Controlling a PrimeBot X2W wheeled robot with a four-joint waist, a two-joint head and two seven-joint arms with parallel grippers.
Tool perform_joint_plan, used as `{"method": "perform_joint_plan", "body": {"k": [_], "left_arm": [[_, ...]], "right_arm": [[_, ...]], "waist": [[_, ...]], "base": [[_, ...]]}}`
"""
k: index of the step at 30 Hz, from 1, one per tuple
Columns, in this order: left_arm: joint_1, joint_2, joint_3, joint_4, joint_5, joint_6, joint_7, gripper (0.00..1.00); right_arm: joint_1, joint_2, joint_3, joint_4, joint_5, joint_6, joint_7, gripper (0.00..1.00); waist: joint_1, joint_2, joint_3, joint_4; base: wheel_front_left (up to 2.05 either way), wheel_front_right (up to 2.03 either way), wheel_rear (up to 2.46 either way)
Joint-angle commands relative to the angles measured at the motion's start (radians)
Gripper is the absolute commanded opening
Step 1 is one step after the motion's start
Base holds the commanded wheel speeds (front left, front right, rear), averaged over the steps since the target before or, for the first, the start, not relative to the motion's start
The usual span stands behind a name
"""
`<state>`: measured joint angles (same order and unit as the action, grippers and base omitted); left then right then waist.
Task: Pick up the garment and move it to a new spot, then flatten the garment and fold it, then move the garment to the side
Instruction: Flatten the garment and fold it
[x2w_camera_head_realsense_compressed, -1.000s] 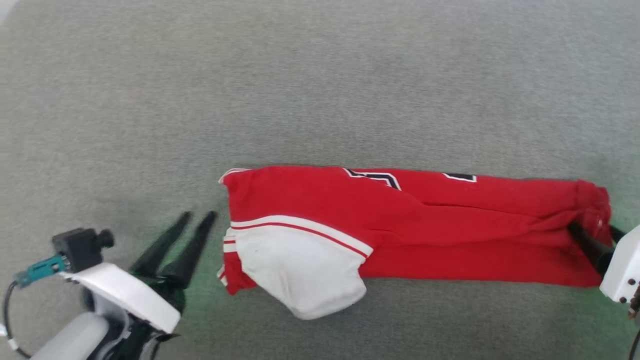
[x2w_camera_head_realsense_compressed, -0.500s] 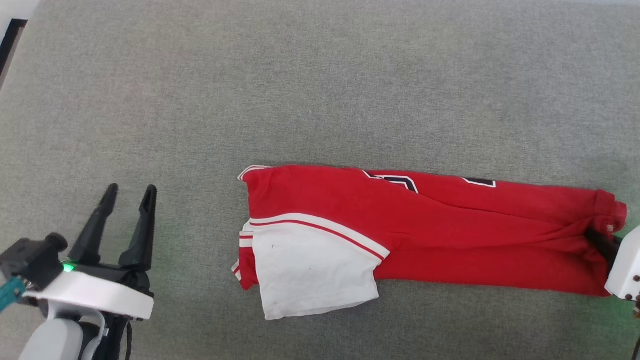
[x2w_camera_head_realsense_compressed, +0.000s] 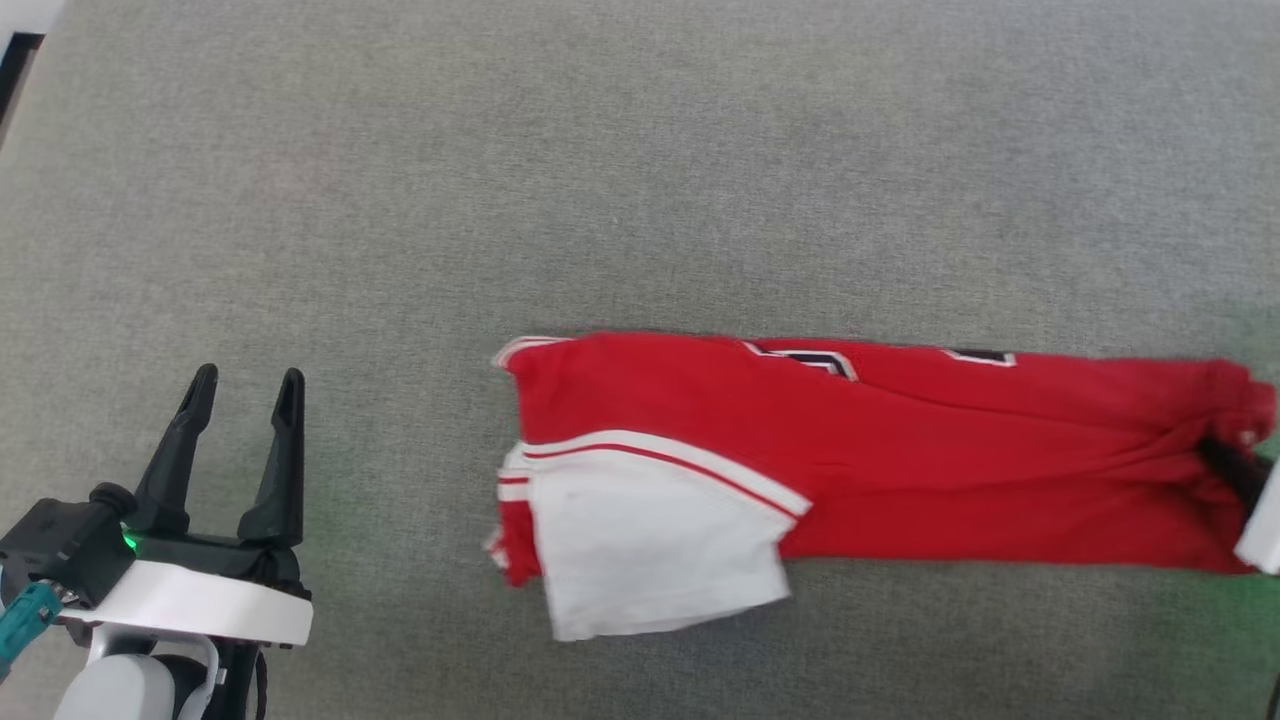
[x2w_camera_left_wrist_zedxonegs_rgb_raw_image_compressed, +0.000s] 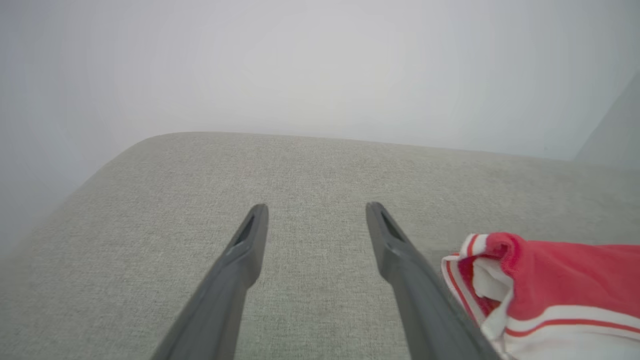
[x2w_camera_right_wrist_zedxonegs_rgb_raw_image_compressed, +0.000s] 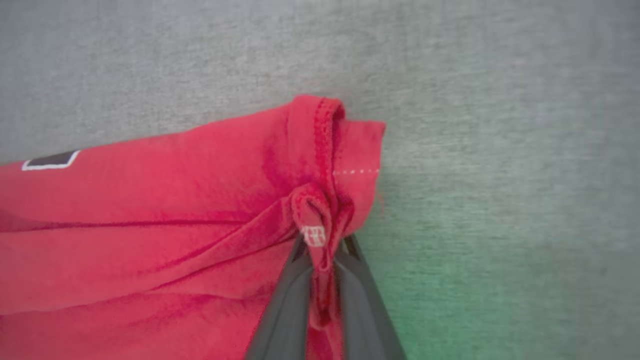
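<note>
We see the garment (x2w_camera_head_realsense_compressed: 900, 460) folded long on the grey fabric surface (x2w_camera_head_realsense_compressed: 600, 150). Our right claw (x2w_camera_right_wrist_zedxonegs_rgb_raw_image_compressed: 325, 240), half cut off in the head view, pinches its bunched hem. Our left claw (x2w_camera_head_realsense_compressed: 248, 378) stands spread, well apart.

I work indoors over a broad grey woven cushion (x2w_camera_head_realsense_compressed: 400, 200) with a rounded corner, such as a sofa seat or mattress. A plain pale wall (x2w_camera_left_wrist_zedxonegs_rgb_raw_image_compressed: 320, 60) stands behind it. A red shirt (x2w_camera_head_realsense_compressed: 900, 450) lies on it. Home or test room: I cannot tell.
</note>
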<state>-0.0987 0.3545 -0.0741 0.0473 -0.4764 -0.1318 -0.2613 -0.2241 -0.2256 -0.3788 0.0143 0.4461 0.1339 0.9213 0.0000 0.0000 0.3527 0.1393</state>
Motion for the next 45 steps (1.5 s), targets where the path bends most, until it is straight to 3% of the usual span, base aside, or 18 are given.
{"method": "perform_joint_plan", "body": {"k": [1,15,19,28,37,45], "left_arm": [[-0.001,0.003,0.007,-0.001,0.011,0.003,-0.005,1.00],[-0.002,0.019,-0.018,-0.031,-0.025,0.003,-0.005,1.00],[0.010,0.012,-0.024,-0.031,-0.014,0.003,-0.005,1.00],[0.027,-0.008,-0.024,-0.018,0.004,0.003,-0.005,1.00],[0.041,-0.022,-0.024,-0.017,0.016,0.003,-0.005,1.00],[0.035,-0.025,-0.010,-0.019,-0.002,0.003,-0.005,1.00]], "right_arm": [[-0.002,-0.021,-0.027,0.016,-0.020,-0.006,-0.006,0.00],[-0.027,-0.112,-0.340,0.008,-0.050,-0.004,-0.009,0.00],[-0.006,-0.121,-0.355,-0.017,-0.024,-0.004,0.012,0.00],[0.089,-0.132,-0.184,-0.168,0.087,-0.004,0.067,0.00],[0.127,-0.098,0.134,-0.395,0.148,-0.004,0.147,0.00],[0.070,-0.071,0.420,-0.436,0.118,-0.004,0.181,0.00]], "waist": [[0.0000,0.0000,0.002,-0.007],[0.0000,0.0000,0.010,-0.035],[0.0000,0.0000,-0.002,-0.036],[0.0000,0.0000,-0.041,-0.036],[0.0000,0.0000,-0.075,-0.023],[0.0000,0.0000,-0.070,0.002]], "base": [[0.00,0.00,0.00],[0.00,0.00,0.00],[0.00,0.00,0.00],[0.00,0.00,0.00],[0.00,0.00,0.00],[0.00,0.00,0.00]]}}
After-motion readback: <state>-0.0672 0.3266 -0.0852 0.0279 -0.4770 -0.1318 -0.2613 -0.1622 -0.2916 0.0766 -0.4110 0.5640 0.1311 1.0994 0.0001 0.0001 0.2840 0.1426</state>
